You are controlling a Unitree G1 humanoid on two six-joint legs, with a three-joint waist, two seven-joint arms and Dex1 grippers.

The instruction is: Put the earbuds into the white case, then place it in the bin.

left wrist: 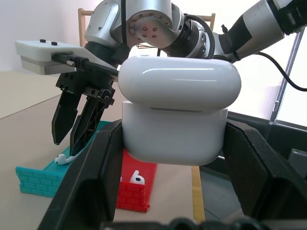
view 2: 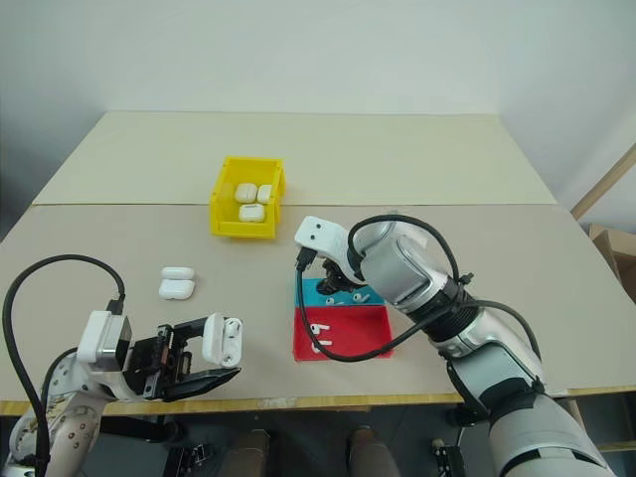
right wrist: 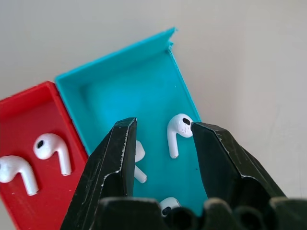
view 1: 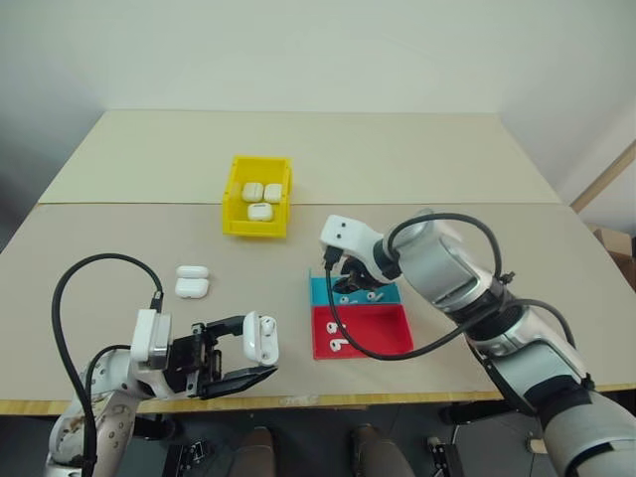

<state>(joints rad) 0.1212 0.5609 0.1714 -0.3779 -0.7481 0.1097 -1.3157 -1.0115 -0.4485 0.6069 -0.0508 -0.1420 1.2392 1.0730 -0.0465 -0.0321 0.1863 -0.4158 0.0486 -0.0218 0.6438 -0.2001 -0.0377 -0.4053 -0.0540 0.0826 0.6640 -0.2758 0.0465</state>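
- The left pincer (view 1: 241, 360) is clamped on a white case (view 1: 262, 336) whose flip lid stands open; it holds the case just above the counter's (view 1: 417, 169) near edge, well to the near left of the blue tray (view 1: 326, 289).
- In the left wrist view that case (left wrist: 175, 117) sits upright between the two black fingers (left wrist: 86, 187), lid part above the body.
- The right pincer (view 1: 350, 281) points down into the blue tray, its fingers standing apart with nothing between them.
- In the right wrist view an earbud (right wrist: 179, 130) lies on the blue tray's floor (right wrist: 115, 91) in the gap between the fingers, close to one fingertip (right wrist: 211, 143); whether they touch, I cannot tell.
- More earbuds lie in that tray, partly hidden behind the other finger.
- The red tray (view 1: 393, 333) touches the blue tray on its near side and carries two earbuds (right wrist: 53, 148).
- The yellow bin (view 1: 238, 204) stands beyond and to the left of the blue tray, well apart from it, with three white cases (view 1: 260, 197) inside.
- One further white case lies with its lid open on the counter, to the left of the blue tray.
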